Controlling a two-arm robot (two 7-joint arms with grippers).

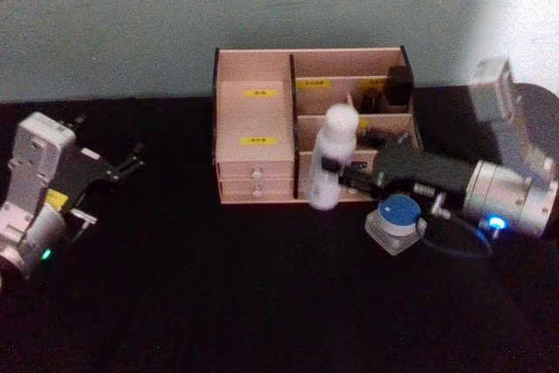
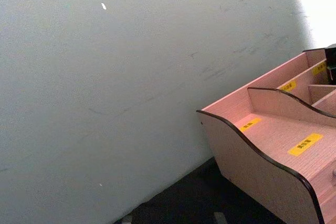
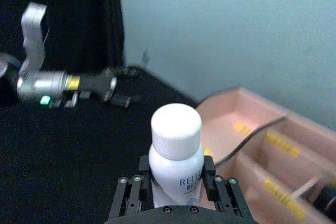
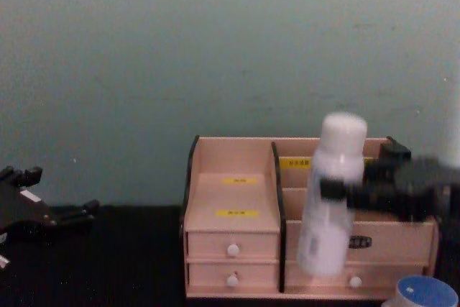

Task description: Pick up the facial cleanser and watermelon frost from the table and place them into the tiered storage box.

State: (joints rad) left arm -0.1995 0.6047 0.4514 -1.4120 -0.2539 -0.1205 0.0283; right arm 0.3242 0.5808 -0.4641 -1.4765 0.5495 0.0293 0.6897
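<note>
Black worktop [image 1: 218, 286] w/ pale grey-green wall [image 1: 131, 15] behind. Facial cleanser [image 1: 334, 159] [image 3: 176, 150] [image 4: 330, 192] sits right in front of the tiered storage box [image 1: 253, 115] [image 2: 262, 150] [image 3: 236, 119] [image 4: 230, 199], over its right half. It's a bit tilted, cap approx. level w/ the box's top edge in chest view and base raised off the worktop there. Right gripper [image 1: 336, 166] [image 3: 176, 174] [image 4: 334, 190] comes in from the box's right side and is clamped on the bottle's mid-body, one finger each side; wrist view shows white cap and blue print above the fingers. Watermelon frost [image 1: 400, 216] [image 4: 425, 294] stands on the worktop just off the box's front-right corner, under the right arm's body, blue lid up, nothing gripping it. Dark bottles [image 1: 400, 85] are in the box's back-right compartments. Box drawers are shut, yellow labels on the stepped left section. Left gripper [image 1: 109, 137] [image 3: 126, 85] is well to the left of the box, low over the worktop, fingers spread apart and empty; its wrist cam looks at the box's left side panel & the wall.
</note>
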